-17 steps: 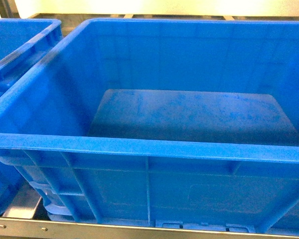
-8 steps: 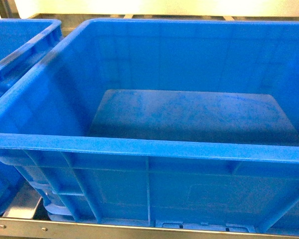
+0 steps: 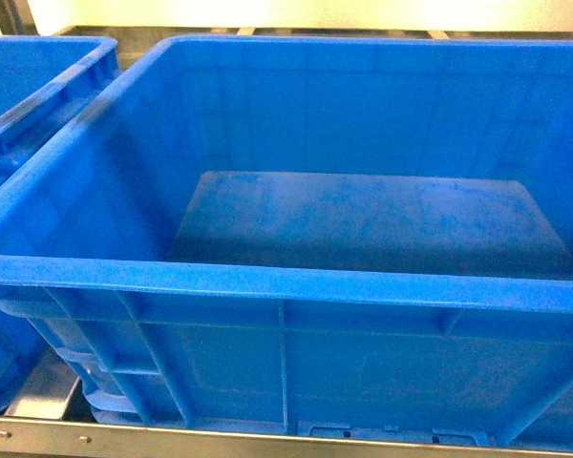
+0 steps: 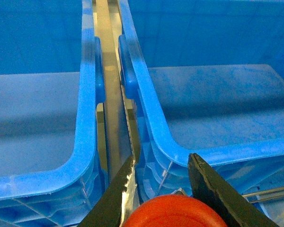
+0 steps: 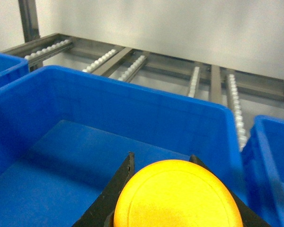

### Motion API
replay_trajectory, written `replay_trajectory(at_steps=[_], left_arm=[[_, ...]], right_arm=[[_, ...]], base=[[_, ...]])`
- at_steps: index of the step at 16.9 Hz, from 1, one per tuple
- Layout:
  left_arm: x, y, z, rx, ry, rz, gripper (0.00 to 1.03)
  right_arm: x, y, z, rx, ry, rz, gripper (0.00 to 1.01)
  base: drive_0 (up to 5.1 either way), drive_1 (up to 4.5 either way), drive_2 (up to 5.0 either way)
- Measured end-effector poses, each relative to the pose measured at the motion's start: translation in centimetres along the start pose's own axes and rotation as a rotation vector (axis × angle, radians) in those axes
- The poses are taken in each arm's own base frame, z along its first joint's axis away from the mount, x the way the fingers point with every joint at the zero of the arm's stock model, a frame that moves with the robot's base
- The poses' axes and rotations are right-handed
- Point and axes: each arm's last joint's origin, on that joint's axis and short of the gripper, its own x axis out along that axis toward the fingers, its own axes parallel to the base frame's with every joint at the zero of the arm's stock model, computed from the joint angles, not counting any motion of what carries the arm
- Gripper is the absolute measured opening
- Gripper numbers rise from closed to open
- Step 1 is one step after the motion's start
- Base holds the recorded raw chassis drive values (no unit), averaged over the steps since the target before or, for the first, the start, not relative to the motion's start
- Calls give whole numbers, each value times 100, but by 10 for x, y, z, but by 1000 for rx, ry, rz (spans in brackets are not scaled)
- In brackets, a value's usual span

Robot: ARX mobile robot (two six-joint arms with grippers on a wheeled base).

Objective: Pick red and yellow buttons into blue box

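Observation:
The blue box (image 3: 267, 281) fills the head view, its scuffed floor bare; neither gripper shows there. In the left wrist view my left gripper (image 4: 163, 158) is shut on the red button (image 4: 175, 213), whose domed cap sits between the black fingers. It hangs just outside the blue box's near corner rim (image 4: 151, 118), in line with the gap between two crates. In the right wrist view my right gripper (image 5: 162, 156) is shut on the yellow button (image 5: 177, 196), held above the inside of the blue box (image 5: 109, 101). The buttons' black bodies are hidden.
A second blue crate (image 3: 38, 86) stands close to the left of the box, with a narrow metal gap (image 4: 106, 71) between them. Another blue crate (image 5: 272, 156) is at the right. Roller rails (image 5: 234, 101) run behind. A metal shelf edge (image 3: 172, 441) crosses the front.

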Motion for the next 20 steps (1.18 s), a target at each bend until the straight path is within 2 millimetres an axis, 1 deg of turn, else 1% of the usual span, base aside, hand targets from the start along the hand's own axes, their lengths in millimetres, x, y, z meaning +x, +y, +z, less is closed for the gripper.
replay_trajectory(at_steps=[1,3,4,5,7,8,9,13,14,15,17,19,20], left_arm=[[0,0,0,0,0,0,30],[0,0,0,0,0,0,30],[0,0,0,0,0,0,30],[0,0,0,0,-1,0,30],[0,0,0,0,0,0,30],[0,0,0,0,0,0,30],[0,0,0,0,0,0,30],[0,0,0,0,0,0,30],[0,0,0,0,0,0,30],[0,0,0,0,0,0,30],[0,0,0,0,0,0,30],[0,0,0,0,0,0,30],[0,0,0,0,0,0,30]], right_arm=[[14,7,3,0,10,31,30],[51,24,4,-2,60,95,30],[104,47,-8,-36,169,171,30],[127,54,-20,-51,256,206,30],[154,63,-42,-63,381,253,30],[159,65,-50,-71,411,265,30],[162,66,-53,-76,432,269,30],[165,67,-58,-85,456,284,30],[165,68,-58,-91,456,284,34],[166,67,-56,-90,442,285,47],[168,65,-55,-87,418,276,64],[168,57,-53,-79,384,228,86],[165,54,-52,-78,376,216,95]], base=[[0,0,0],[0,0,0],[0,0,0],[0,0,0],[0,0,0],[0,0,0],[0,0,0],[0,0,0],[0,0,0],[0,0,0],[0,0,0],[0,0,0],[0,0,0]])
